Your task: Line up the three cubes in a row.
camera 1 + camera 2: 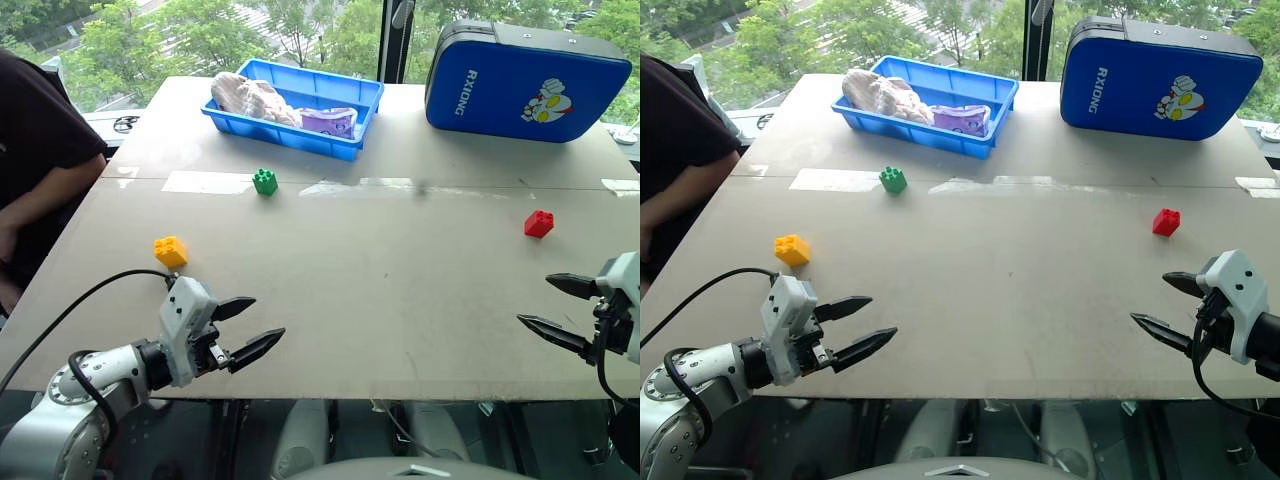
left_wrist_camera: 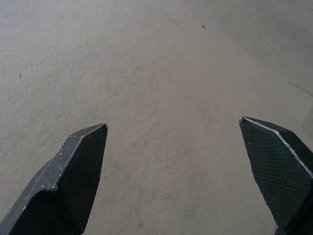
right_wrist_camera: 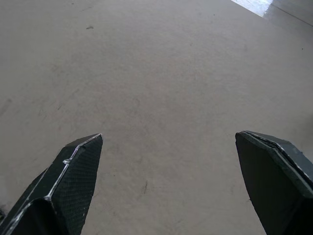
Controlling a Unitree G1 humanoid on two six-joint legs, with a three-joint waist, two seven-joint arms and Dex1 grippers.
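1. Tabletop (image 1: 400, 300): pale board surface, with a strip of clear tape across the far part.
2. Blue tray (image 1: 365, 96): far centre of the tabletop, holding a crumpled pinkish bag (image 1: 250, 97) and a purple packet (image 1: 330, 121).
3. Blue case (image 1: 525, 82) with a cartoon print: far right, standing on its edge.
4. Person's arm in a dark sleeve (image 1: 35, 150): at the left edge of the tabletop.
5. Green cube (image 1: 265, 181): just in front of the tray, on the tape strip.
6. Yellow cube (image 1: 170, 251): left side, nearer than the green one and well apart from it.
7. Red cube (image 1: 539, 223): right side, well apart from the other two. Nothing lies between the cubes.
8. Left hand (image 1: 255, 325): near left edge, close to the yellow cube, fingers spread wide, empty, touching nothing.
9. Right hand (image 1: 545, 303): near right edge, on the near side of the red cube, fingers spread wide, empty.
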